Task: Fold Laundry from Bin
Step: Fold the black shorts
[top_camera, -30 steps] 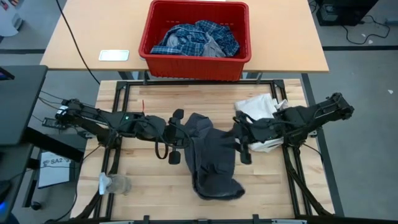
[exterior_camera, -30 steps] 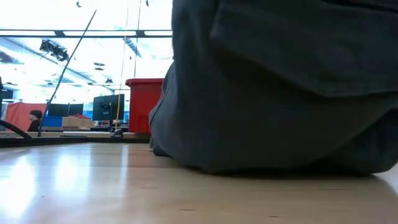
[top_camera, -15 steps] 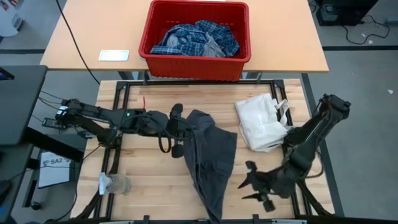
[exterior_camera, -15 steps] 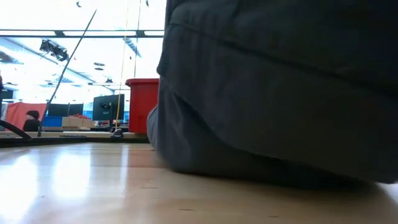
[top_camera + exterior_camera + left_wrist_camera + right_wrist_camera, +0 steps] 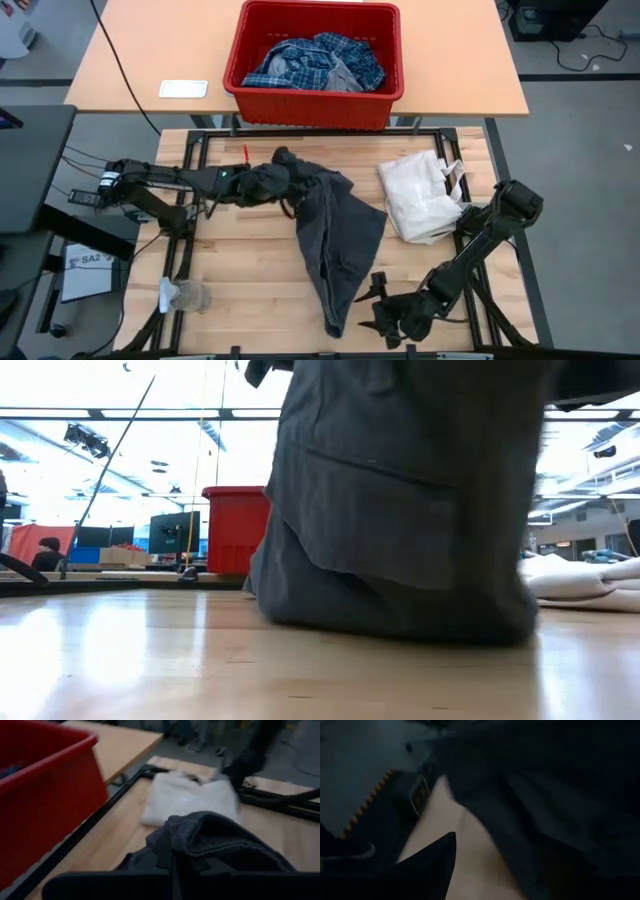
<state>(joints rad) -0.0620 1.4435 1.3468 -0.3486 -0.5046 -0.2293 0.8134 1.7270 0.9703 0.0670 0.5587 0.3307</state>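
Holding the dark grey trousers [image 5: 335, 235] by one end, my left claw [image 5: 283, 180] keeps them hanging in front of the bright red plastic bin [image 5: 312, 95]; right claw [image 5: 385, 310] open (waiting low).

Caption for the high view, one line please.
Left gripper lifts dark grey trousers by one end; right gripper low near the table's front edge.

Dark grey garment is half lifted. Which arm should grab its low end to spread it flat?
Right. The right gripper sits open at the table's near edge beside the dark grey garment's low tip. The left gripper is shut on its upper end, toward the red bin.
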